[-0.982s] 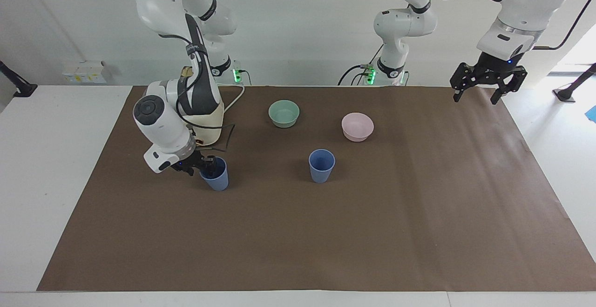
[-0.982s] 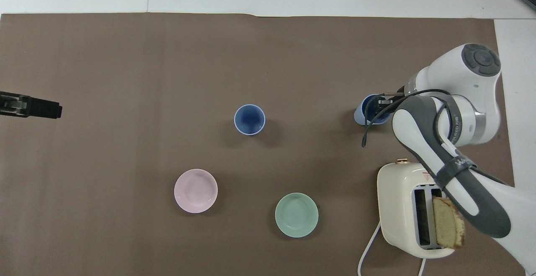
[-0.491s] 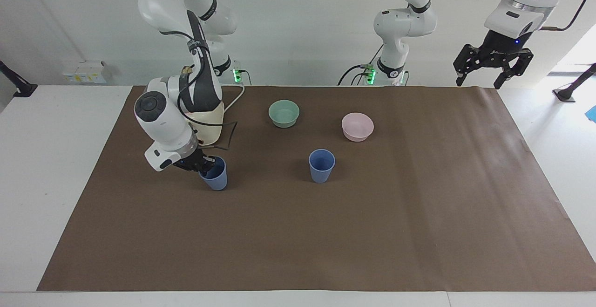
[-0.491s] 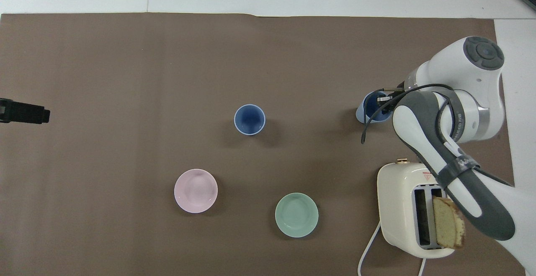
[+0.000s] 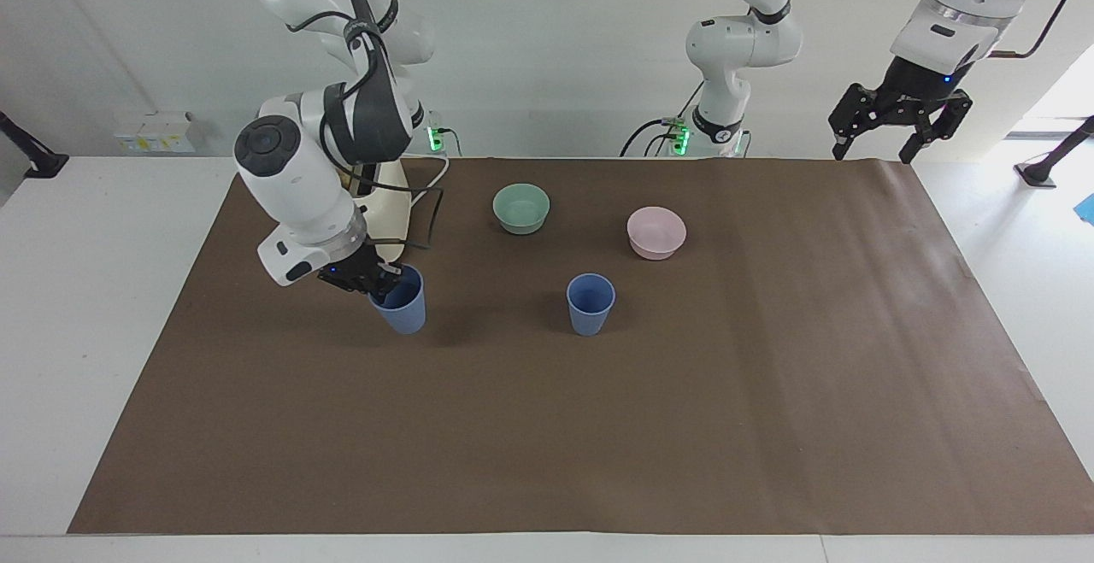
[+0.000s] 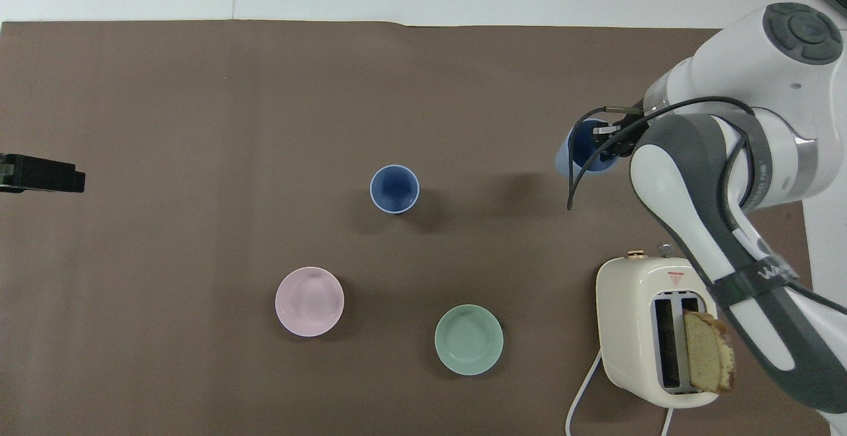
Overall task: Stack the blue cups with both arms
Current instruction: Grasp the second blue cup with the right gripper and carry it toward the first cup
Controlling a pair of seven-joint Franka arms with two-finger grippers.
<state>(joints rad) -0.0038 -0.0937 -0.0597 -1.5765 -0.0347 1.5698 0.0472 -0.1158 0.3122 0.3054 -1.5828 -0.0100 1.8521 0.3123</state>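
At left of centre in the facing view, one blue cup (image 5: 401, 307) hangs tilted in the right gripper (image 5: 369, 279), lifted clear of the brown paper mat (image 5: 598, 426) with its shadow lying beneath it; the black fingers are clamped on its rim, one inside the mouth. From overhead the held blue cup (image 6: 582, 151) sits at the right of the frame, its mouth partly covered by the right gripper (image 6: 612, 143). That arm bends down from the upper left of the facing view, elbow high, its wrist angled toward the frame's centre. A second blue cup (image 5: 591, 302) stands upright on the mat near the frame's middle, well apart from the held one. Above it in the frame are a mint-green bowl (image 5: 521, 207) and a pink bowl (image 5: 655, 231). A cream toaster (image 6: 645, 330) with a slice of bread (image 6: 708, 351) in one slot sits at the lower right overhead. At the upper right of the facing view the left gripper (image 5: 897, 123) waits raised over the mat's corner, fingers spread apart.
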